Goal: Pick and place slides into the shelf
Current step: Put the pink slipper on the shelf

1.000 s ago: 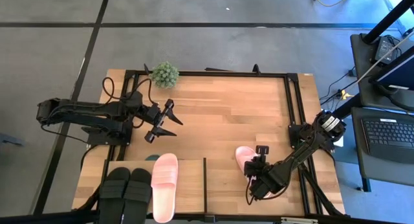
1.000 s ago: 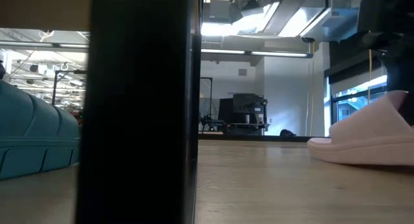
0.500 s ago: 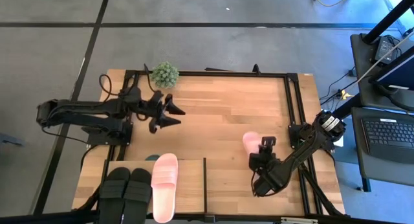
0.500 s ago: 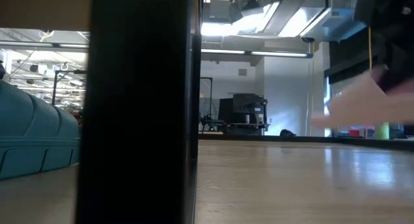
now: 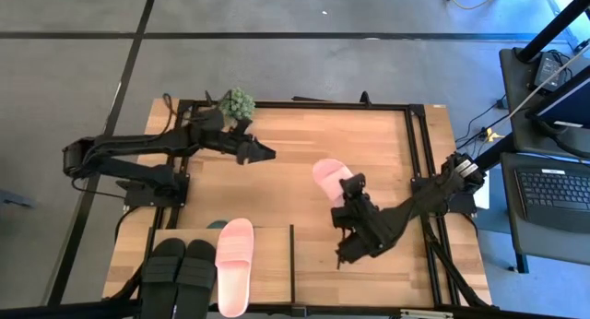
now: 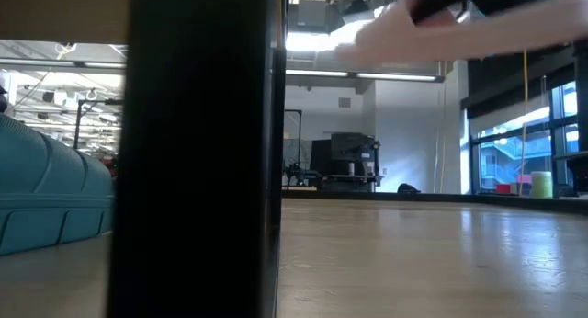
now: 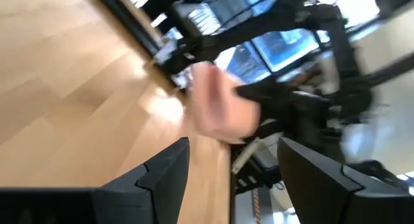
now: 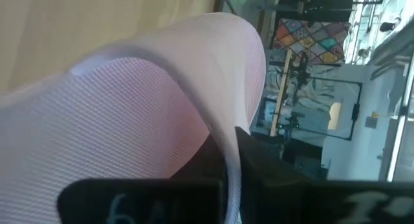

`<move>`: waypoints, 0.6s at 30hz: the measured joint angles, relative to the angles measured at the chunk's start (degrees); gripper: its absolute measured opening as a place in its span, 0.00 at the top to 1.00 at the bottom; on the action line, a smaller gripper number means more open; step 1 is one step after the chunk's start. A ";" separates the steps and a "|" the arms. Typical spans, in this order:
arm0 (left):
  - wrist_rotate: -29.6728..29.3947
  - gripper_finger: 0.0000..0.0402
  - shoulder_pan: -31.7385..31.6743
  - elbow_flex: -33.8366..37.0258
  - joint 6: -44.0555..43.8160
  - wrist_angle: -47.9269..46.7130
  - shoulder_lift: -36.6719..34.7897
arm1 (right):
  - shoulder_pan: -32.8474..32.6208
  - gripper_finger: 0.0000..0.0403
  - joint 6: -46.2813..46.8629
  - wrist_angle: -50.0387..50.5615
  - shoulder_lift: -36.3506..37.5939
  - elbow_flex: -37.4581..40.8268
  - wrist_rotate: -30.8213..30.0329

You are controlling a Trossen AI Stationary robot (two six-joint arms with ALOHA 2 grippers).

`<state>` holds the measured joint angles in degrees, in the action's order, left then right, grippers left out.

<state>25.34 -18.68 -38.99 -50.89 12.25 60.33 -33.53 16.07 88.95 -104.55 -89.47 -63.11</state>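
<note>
My right gripper (image 5: pixel 347 192) is shut on a light pink slide (image 5: pixel 326 175) above the middle of the table; the slide shows high up in the low view (image 6: pixel 441 31) and fills the right wrist view (image 8: pixel 129 101). My left gripper (image 5: pixel 265 154) hangs open over the far left of the table, empty, with the held slide (image 7: pixel 217 111) ahead of it. On the shelf (image 5: pixel 269 253) at the near edge, the other pink slide (image 5: pixel 235 264) lies flat beside the black slides (image 5: pixel 180 275). A dark green slide (image 6: pixel 46 203) rests under the shelf. My right gripper pinches a thin curved pink wall (image 8: pixel 226 143) of the slide between its two fingers; it looks like the strap's edge. One dark finger (image 8: pixel 265 175) lies against its inner side. The fingers come from the table's near right, slanting down. The slide is lifted clear of the table.
A small green plant (image 5: pixel 238 102) stands at the far left edge, close to my left arm. The shelf's black divider (image 5: pixel 292 254) runs along the right end of the top board; a black post (image 6: pixel 202 153) blocks much of the low view. Bare wood lies to the right of the divider.
My right gripper has risen and gone toward the table's middle and far side, rolling as it went. The pink slide has come up off the table with it and hangs clear. My left gripper has moved right and a little toward the far edge, rolling about its own line, still open.
</note>
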 joint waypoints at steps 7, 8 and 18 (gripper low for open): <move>2.69 0.44 0.12 -1.91 0.02 1.95 8.21 | 3.83 0.97 -13.18 -5.66 -0.02 -7.35 -0.53; 2.64 0.44 0.24 -2.45 0.00 2.15 9.28 | 4.16 0.97 -15.65 -6.81 0.00 -7.83 -0.49; 6.10 0.44 0.33 -8.00 0.35 5.89 16.03 | 6.07 0.97 -29.41 -19.04 -0.02 -8.51 -0.42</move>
<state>31.45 -18.35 -46.99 -50.54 18.14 76.36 -27.46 -13.34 69.91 -104.57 -97.97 -63.53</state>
